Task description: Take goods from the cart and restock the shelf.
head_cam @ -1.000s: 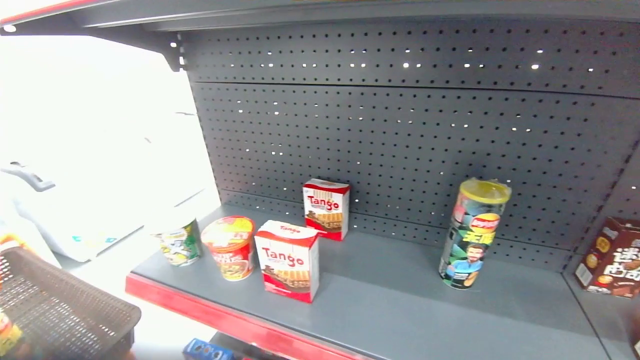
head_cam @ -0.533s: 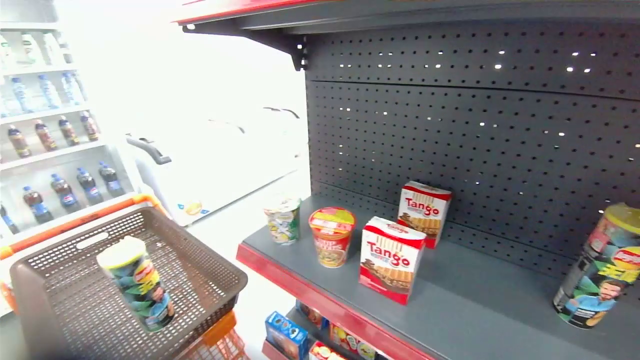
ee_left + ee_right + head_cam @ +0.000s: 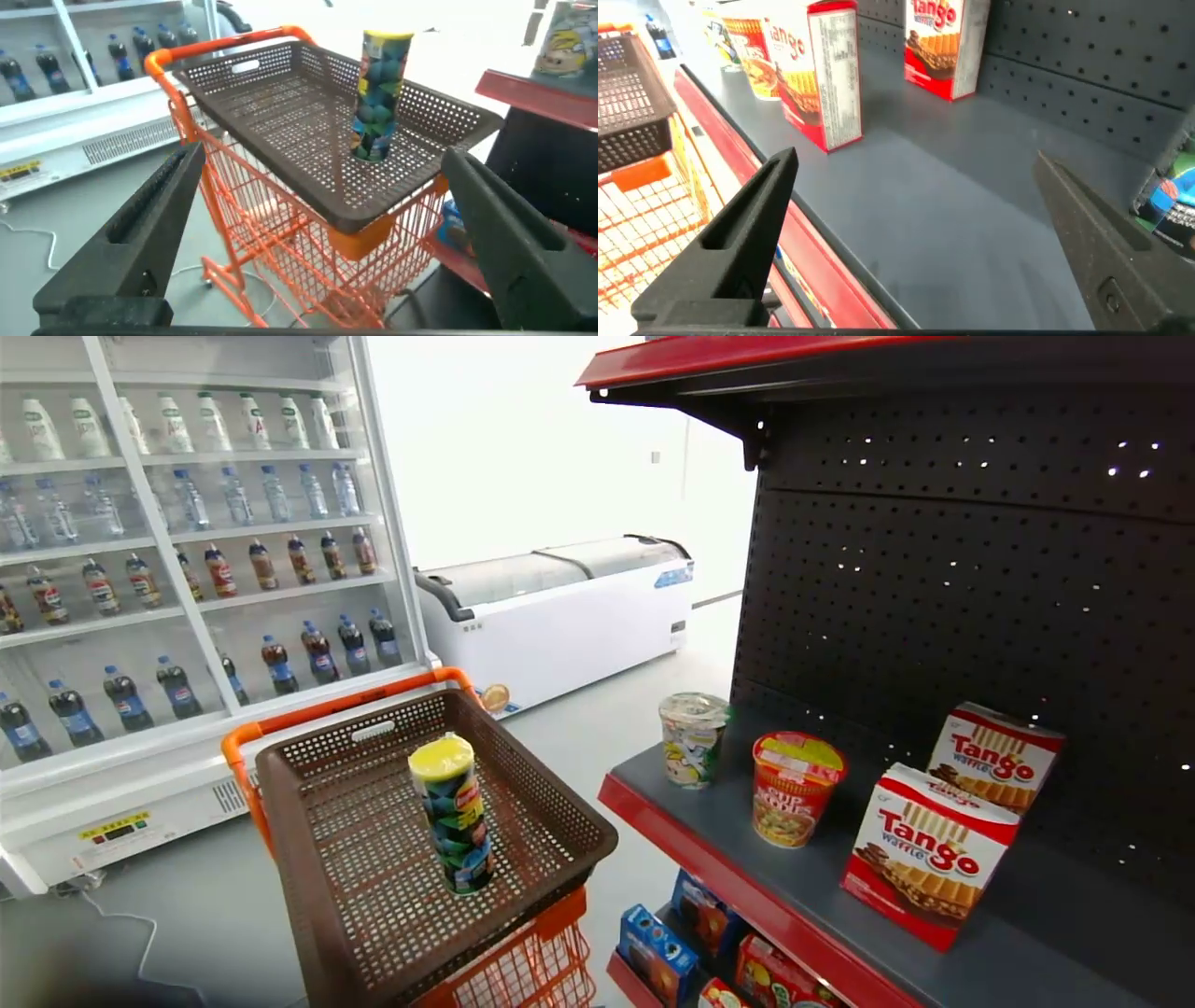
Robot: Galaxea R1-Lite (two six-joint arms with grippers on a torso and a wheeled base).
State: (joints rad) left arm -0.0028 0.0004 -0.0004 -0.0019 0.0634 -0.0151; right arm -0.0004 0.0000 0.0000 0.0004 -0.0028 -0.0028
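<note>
The left gripper (image 3: 324, 159) hung level in front of the cart (image 3: 252, 224), its two black fingers spread wide and empty. The right gripper (image 3: 915, 161) sat low over the grey shelf (image 3: 952, 205), its fingers also spread wide and empty, with a box (image 3: 827, 75) just ahead of it.

In the head view, a fridge (image 3: 187, 569) of bottles stood at the far left. Next to it was the orange cart (image 3: 327, 714) carrying a brown basket (image 3: 308, 859). The can (image 3: 455, 812) stood upright on the basket floor, apart from the walls, its long axis vertical and its yellow lid pointing up. A white freezer (image 3: 560, 616) lay behind.

At the right, the shelf (image 3: 747, 859) held a pale cup (image 3: 693, 739), a red cup (image 3: 794, 789), a front box (image 3: 929, 854) and a back box (image 3: 994, 756), all upright.

Compared with half a second before, the head camera had swung left. The cart and fridge now sat nearer the middle and the shelf had slid toward the right edge. The goods kept their places on the shelf.
</note>
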